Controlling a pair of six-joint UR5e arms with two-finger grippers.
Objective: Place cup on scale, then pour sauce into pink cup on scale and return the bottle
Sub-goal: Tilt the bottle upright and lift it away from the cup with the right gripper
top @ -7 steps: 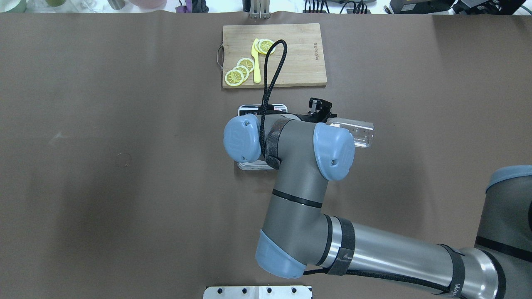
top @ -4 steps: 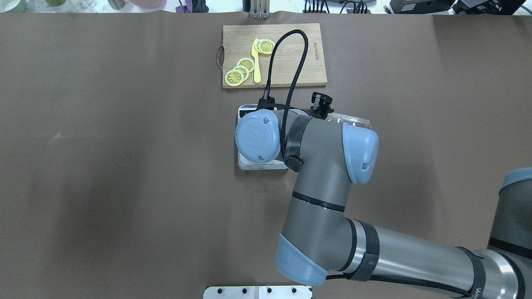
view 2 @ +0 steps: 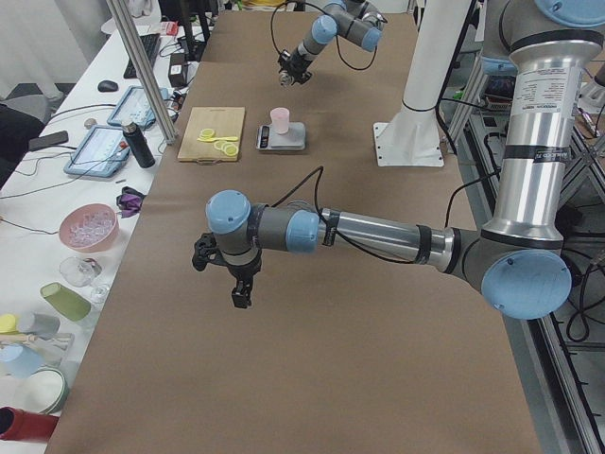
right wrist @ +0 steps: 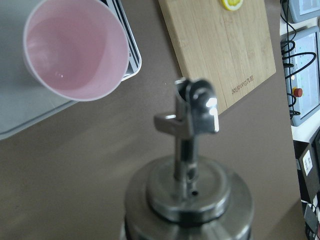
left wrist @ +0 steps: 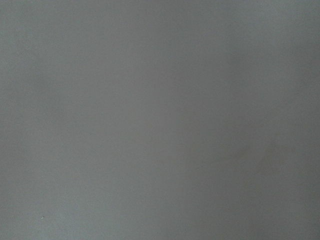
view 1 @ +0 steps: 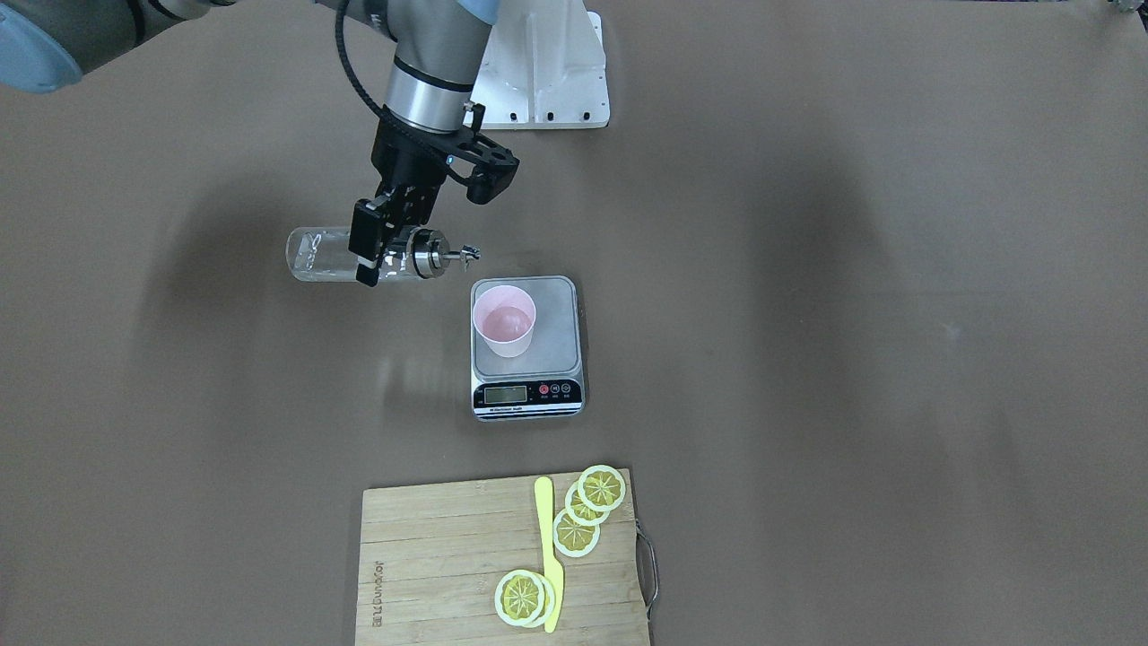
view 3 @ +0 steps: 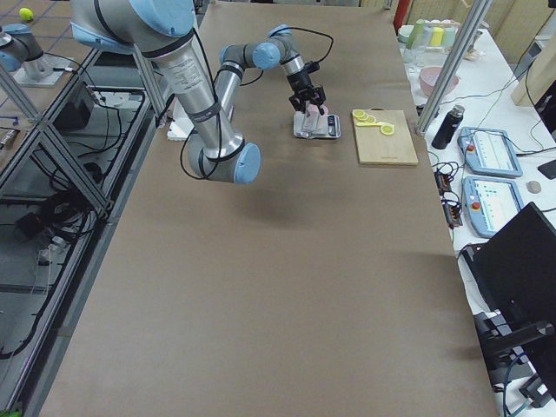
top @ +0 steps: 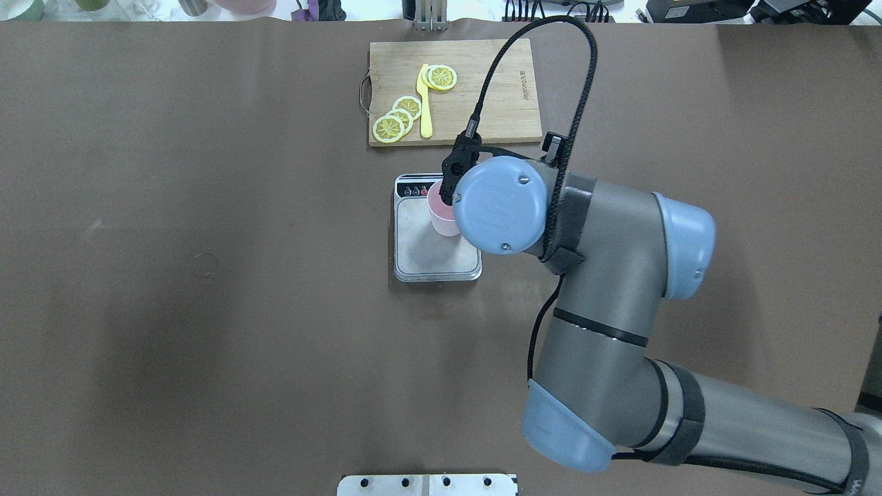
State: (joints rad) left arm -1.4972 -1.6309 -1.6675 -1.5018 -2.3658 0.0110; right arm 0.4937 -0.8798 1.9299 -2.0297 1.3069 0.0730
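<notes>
The pale pink cup (view 1: 504,320) stands upright on the steel scale (view 1: 558,309), on the platform's side nearest my right arm; a little clear liquid seems to lie in its bottom (right wrist: 75,47). My right gripper (view 1: 381,249) is shut on the clear glass bottle (view 1: 314,254), held level above the table beside the scale. Its metal spout (view 1: 459,254) points toward the scale and stops short of it. In the overhead view my right arm hides the bottle and part of the cup (top: 437,207). My left gripper (view 2: 241,288) hangs over bare table far away; it is empty, but I cannot tell whether it is open or shut.
A wooden cutting board (view 1: 430,574) with lemon slices (view 1: 601,487) and a yellow knife (view 1: 547,556) lies beyond the scale. The white arm base plate (view 1: 547,81) sits at the table's robot-side edge. Tablets, bowls and a dark flask (view 2: 139,147) line the operators' side.
My right arm has swung partly away from above the scale, toward the overhead view's right, uncovering part of the cup and most of the platform. The bottle, seen earlier beside the wrist, is now hidden under the arm.
</notes>
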